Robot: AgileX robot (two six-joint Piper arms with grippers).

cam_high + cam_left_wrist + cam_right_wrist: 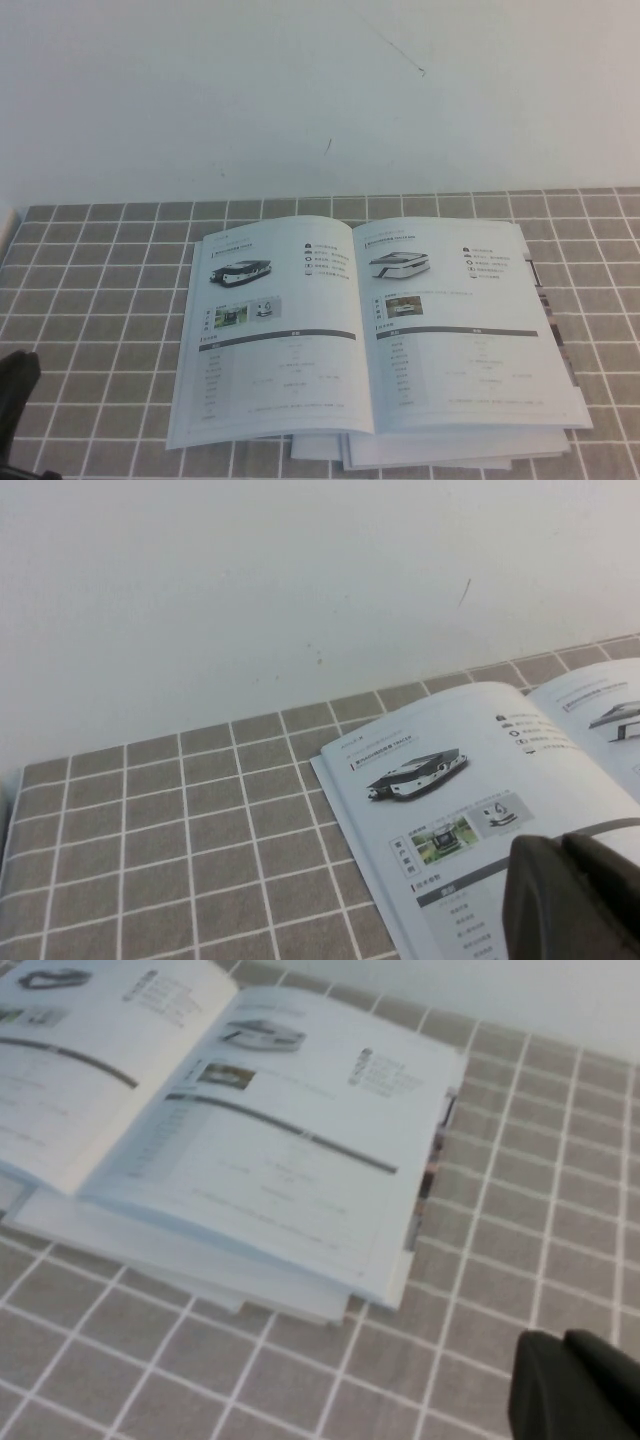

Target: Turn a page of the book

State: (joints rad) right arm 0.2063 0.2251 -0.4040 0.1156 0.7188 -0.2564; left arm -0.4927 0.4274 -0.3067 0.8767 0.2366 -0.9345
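Note:
The book lies open and flat in the middle of the checked cloth, showing two white product-sheet pages with pictures of wheeled robots. It also shows in the left wrist view and the right wrist view. Its cover is hidden underneath. My left gripper is shut and empty; in the high view its dark shape sits at the lower left, apart from the book. My right gripper is shut and empty, over the cloth off the book's right near corner, and is outside the high view.
Similar white booklets are stacked under the book, their edges sticking out at the near side and right. The grey checked cloth covers the table. A white wall rises right behind it.

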